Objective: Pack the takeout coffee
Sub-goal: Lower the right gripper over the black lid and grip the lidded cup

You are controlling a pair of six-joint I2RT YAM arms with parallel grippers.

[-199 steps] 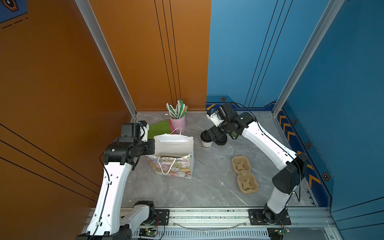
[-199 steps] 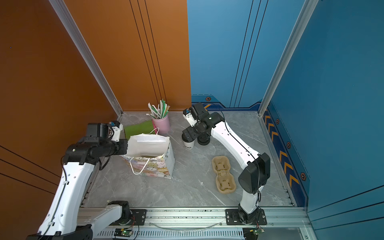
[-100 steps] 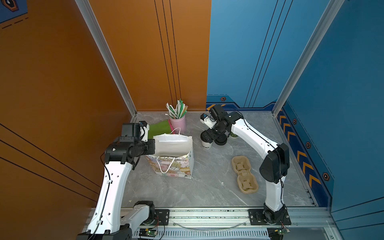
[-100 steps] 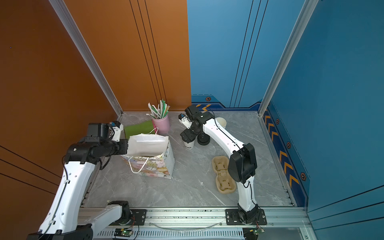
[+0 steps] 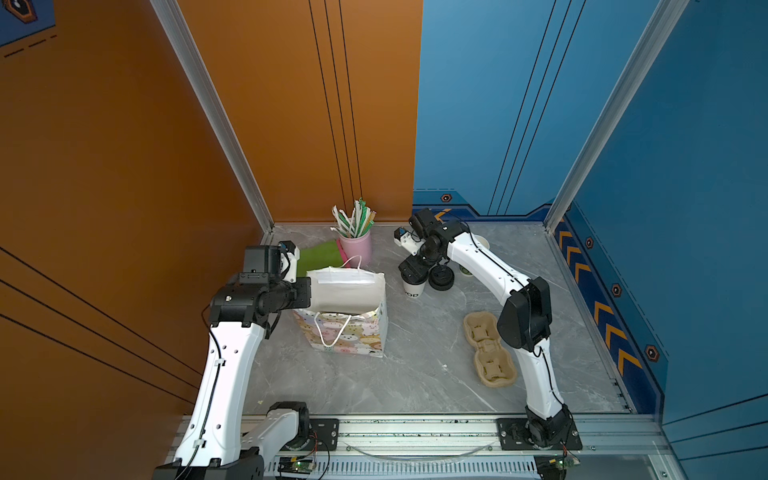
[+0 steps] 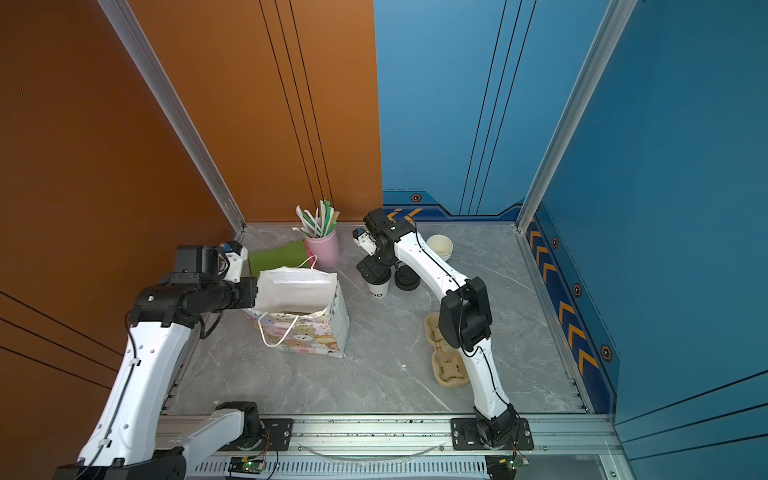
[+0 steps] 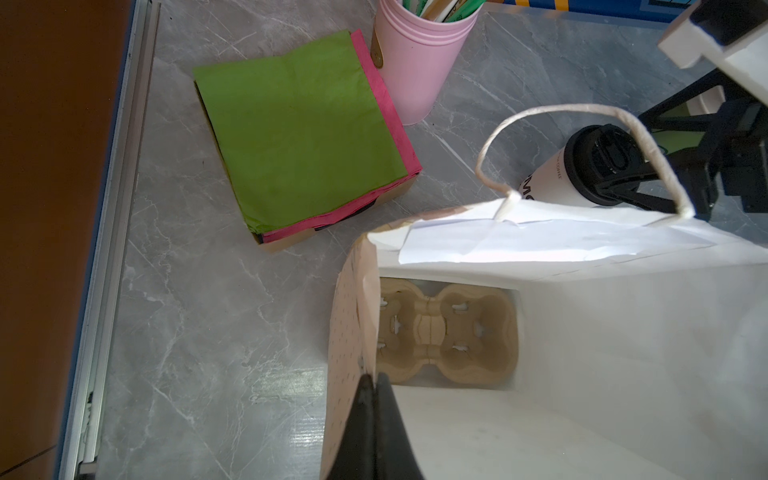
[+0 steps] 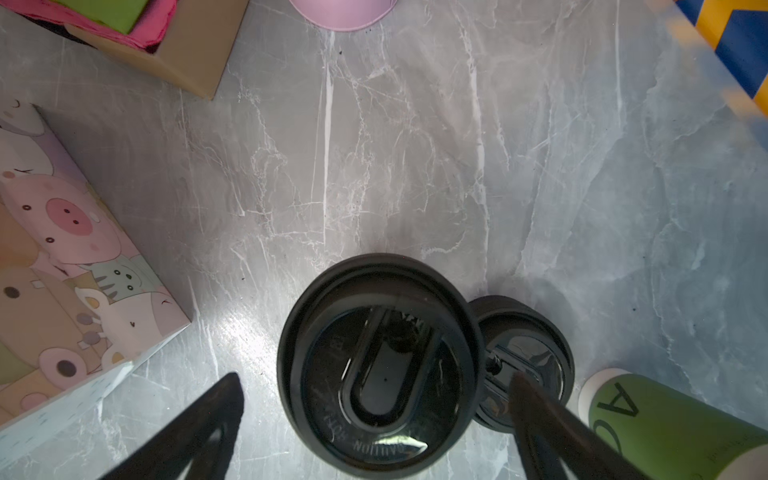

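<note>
The left gripper [image 7: 374,380] is pinched fully closed on the side wall of the gift bag [image 5: 357,336], holding its mouth open. A cup carrier [image 7: 444,332] lies flat on the bag's floor. In both top views the arm and the bag sit just as they did a second ago.

The takeout coffee [image 5: 413,286] stands upright on the table at about 2 o'clock from the bag, near it but not touching, in the same spot as before.

The right gripper [image 8: 374,378] hangs directly over the coffee's black lid with its jaws spread as wide as they go. One finger stands on each side of the lid, and nothing is gripped. On the bag side there is clear space between finger and lid; on the other side I cannot tell.

A second ago this gripper was further toward 3 o'clock, over the gap between the coffee and the loose black lid [image 5: 441,277], and the arm's elbow reached far out to the right. Now the elbow is folded in above the spare carrier [image 5: 488,349].

The loose lid lies just beside the coffee at 3 o'clock.
</note>
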